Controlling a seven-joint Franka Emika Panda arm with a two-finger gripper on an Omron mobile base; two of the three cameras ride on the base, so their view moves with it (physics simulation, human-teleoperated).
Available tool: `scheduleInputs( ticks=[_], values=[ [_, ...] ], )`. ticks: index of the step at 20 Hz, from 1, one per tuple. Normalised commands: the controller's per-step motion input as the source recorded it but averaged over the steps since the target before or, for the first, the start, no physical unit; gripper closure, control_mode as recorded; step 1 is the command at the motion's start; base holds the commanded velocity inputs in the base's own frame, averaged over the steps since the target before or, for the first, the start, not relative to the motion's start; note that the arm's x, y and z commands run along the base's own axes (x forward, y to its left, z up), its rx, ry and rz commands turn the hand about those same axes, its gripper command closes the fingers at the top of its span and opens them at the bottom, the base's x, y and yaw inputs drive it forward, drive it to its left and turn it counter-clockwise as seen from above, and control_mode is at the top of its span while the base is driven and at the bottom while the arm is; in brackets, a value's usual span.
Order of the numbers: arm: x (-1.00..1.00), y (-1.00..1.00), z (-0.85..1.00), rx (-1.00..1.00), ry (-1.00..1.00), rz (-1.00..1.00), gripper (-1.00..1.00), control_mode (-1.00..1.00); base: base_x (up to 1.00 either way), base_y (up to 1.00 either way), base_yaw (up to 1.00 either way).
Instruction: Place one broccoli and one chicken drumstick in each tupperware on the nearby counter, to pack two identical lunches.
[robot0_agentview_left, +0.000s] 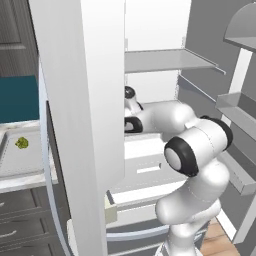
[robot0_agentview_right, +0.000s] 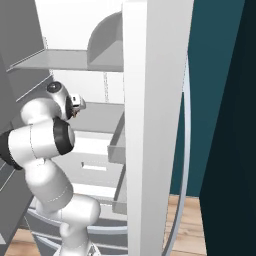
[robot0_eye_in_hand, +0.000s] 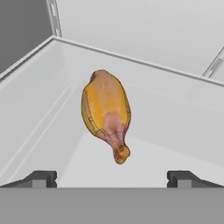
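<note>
On the far left, in the left base view, we see a tupperware (robot0_agentview_left: 12, 160) sitting on the white bench (robot0_agentview_left: 25, 181), and one broccoli (robot0_agentview_left: 21, 143) already lies inside it — so we judge that this lunch has its green piece and lacks its meat. To the right of the bench stands the open fridge door (robot0_agentview_left: 82, 125), which hides part of our arm as it reaches into the fridge interior; the arm goes in there, we take it, because the meat is stored inside.

In the hand view we look down on a chicken drumstick (robot0_eye_in_hand: 106, 114) lying on the pale floor of a fridge compartment (robot0_eye_in_hand: 39, 109), its thick end toward the far wall and its bony end toward us. Our gripper (robot0_eye_in_hand: 112, 178) is spread wide and holds nothing — its two fingertips (robot0_eye_in_hand: 40, 178) flank the bottom edge. The drumstick lies ahead of the gripper, apart from it, roughly centred between the fingertips.
</note>
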Motion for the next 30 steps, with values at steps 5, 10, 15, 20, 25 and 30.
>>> scheduleInputs(
  ticks=[5, 10, 15, 20, 25, 30],
  values=[
    [0.28, 0.1, -0.08, 0.0, 0.0, 0.0, -1.0, -1.0, 0.0, 0.0, 0.0],
    [0.28, 0.02, -0.11, 0.0, 0.0, -0.01, -1.0, -1.0, 0.0, 0.0, 0.0],
    [0.36, 0.01, -0.19, 0.0, 0.0, 0.0, -1.0, -1.0, 0.0, 0.0, 0.0],
    [0.37, 0.13, -0.24, 0.0, 0.0, 0.0, -1.0, -1.0, 0.0, 0.0, 0.0],
    [0.27, 0.13, -0.18, 0.0, 0.0, -0.01, -1.0, -1.0, 0.0, 0.0, 0.0],
    [-0.02, 0.02, -0.27, 0.0, 0.03, -0.06, -1.0, -1.0, 0.0, 0.0, 0.0]
  ],
)
